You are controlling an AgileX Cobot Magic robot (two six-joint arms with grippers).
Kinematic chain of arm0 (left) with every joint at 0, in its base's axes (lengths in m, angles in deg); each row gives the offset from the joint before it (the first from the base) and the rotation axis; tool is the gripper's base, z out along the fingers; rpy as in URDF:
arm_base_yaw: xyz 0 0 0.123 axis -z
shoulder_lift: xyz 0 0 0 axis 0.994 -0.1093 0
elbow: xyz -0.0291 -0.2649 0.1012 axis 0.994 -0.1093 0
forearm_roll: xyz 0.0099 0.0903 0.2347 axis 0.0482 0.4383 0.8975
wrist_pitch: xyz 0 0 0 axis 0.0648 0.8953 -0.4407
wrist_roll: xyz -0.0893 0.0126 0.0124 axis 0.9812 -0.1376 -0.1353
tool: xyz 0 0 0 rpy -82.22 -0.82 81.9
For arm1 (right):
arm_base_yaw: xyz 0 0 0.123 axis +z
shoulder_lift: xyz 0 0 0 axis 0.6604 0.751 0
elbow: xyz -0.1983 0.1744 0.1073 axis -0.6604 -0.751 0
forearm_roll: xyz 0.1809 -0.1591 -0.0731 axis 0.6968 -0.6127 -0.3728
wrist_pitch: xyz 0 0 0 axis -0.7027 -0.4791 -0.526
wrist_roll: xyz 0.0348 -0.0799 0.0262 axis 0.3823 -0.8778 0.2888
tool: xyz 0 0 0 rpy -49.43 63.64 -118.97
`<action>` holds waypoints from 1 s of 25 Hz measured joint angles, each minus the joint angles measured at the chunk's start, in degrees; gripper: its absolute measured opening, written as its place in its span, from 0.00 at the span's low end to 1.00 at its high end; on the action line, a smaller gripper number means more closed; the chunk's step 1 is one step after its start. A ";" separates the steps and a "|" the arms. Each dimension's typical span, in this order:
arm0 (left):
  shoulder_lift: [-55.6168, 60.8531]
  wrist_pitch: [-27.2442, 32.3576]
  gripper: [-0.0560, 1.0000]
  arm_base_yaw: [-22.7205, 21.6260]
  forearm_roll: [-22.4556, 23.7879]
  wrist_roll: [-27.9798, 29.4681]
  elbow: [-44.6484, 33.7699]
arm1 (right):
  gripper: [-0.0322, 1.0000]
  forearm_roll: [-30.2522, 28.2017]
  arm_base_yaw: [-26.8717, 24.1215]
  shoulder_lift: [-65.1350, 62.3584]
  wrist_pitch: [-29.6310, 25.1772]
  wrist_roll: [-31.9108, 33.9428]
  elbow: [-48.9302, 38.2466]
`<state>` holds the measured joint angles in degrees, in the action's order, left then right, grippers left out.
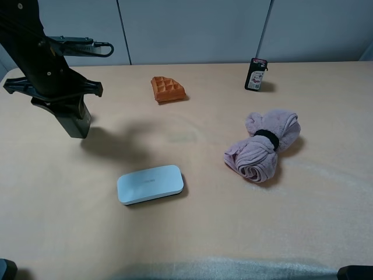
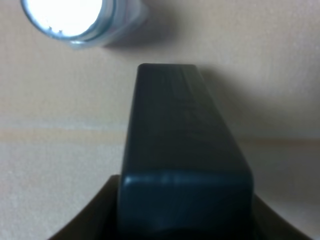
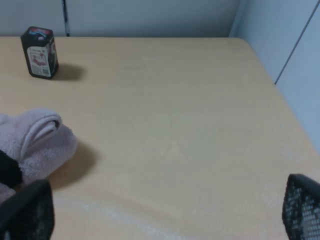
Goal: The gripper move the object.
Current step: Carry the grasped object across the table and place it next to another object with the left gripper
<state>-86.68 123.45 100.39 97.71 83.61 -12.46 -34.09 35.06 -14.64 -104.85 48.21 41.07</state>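
At the table's far left, my left gripper is shut on the object, a dark green-black flat-sided bottle. The bottle hangs tilted below the gripper, and its shadow falls to the right on the table. In the left wrist view the bottle fills the middle and runs out from between the dark jaws. My right gripper stands open above bare table, with its two black fingertips far apart at the frame's corners.
A clear silver-capped bottle stands just beyond the held bottle. On the table are an orange waffle, a light blue flat case, a rolled pink towel and a small black bottle with a pink label.
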 joint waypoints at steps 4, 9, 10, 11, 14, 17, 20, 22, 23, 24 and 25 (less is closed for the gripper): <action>0.00 -1.88 0.51 -0.11 0.00 0.05 -2.93 | 0.70 0.00 0.00 0.00 0.00 0.00 0.00; 0.00 -2.59 0.51 -0.11 0.00 0.11 -3.18 | 0.70 0.00 0.00 0.00 0.00 0.00 0.00; 0.00 -2.60 0.51 -0.11 0.00 0.11 -3.18 | 0.70 0.00 0.00 0.00 0.00 0.00 0.00; 0.00 -2.60 0.51 -0.11 0.00 0.11 -3.18 | 0.70 0.00 0.00 0.00 0.00 0.00 0.00; 0.00 -2.76 0.51 -0.11 0.00 0.11 -3.18 | 0.70 0.00 0.00 0.00 0.00 0.00 0.00; 0.00 -2.76 0.51 -0.11 0.00 0.11 -3.18 | 0.70 0.00 0.00 0.00 0.00 0.00 0.00; 0.00 -2.77 0.51 -0.11 0.00 0.15 -3.18 | 0.70 0.00 0.00 0.00 0.00 0.00 0.00; 0.00 -2.82 0.51 -0.11 0.00 0.15 -3.18 | 0.70 0.00 0.00 0.00 0.00 0.00 0.00; 0.00 -2.82 0.51 -0.11 0.00 0.15 -3.18 | 0.70 0.00 0.00 0.00 0.00 0.00 0.00; 0.00 -2.82 0.51 -0.11 0.00 0.15 -3.18 | 0.70 0.00 0.00 0.00 0.00 0.00 0.00; 0.00 -2.88 0.51 -0.11 0.08 0.15 -3.18 | 0.70 0.00 0.00 0.00 0.00 0.00 0.00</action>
<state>-86.68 120.57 100.27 97.79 83.76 -15.64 -34.09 35.06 -14.64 -104.85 48.21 41.07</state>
